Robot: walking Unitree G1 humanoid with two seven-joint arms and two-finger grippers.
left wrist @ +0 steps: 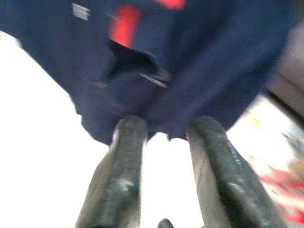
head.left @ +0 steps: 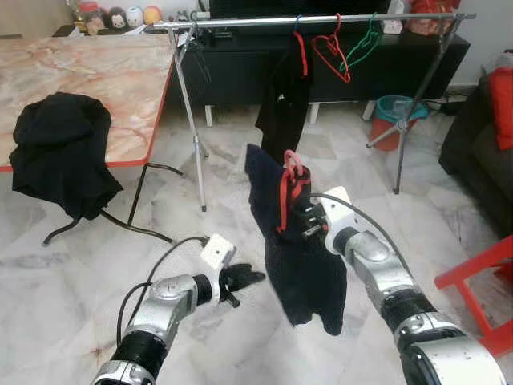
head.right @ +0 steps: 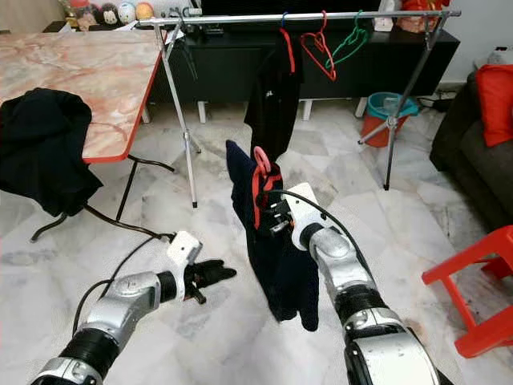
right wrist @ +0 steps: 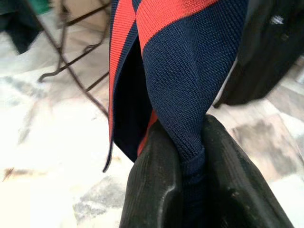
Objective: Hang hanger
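Observation:
My right gripper (head.left: 303,218) is shut on a navy garment with red stripes (head.left: 300,273) that hangs on a red hanger (head.left: 292,168), held up in mid-air in front of me. In the right wrist view the navy and red cloth (right wrist: 187,90) is pinched between the fingers (right wrist: 152,190). My left gripper (head.left: 244,282) is low and just left of the garment's lower part, fingers (left wrist: 118,185) open with nothing between them. Ahead stands the clothes rack with its rail (head.left: 313,20), carrying a black garment (head.left: 282,100), an empty red hanger (head.left: 333,52) and a green hanger (head.left: 362,44).
A marble-topped table (head.left: 120,72) with a black garment (head.left: 60,152) draped over its edge stands at the left. A teal and red bucket (head.left: 394,116) sits behind the rack's right leg. A dark sofa (head.left: 481,128) and a red chair (head.left: 485,281) are at the right.

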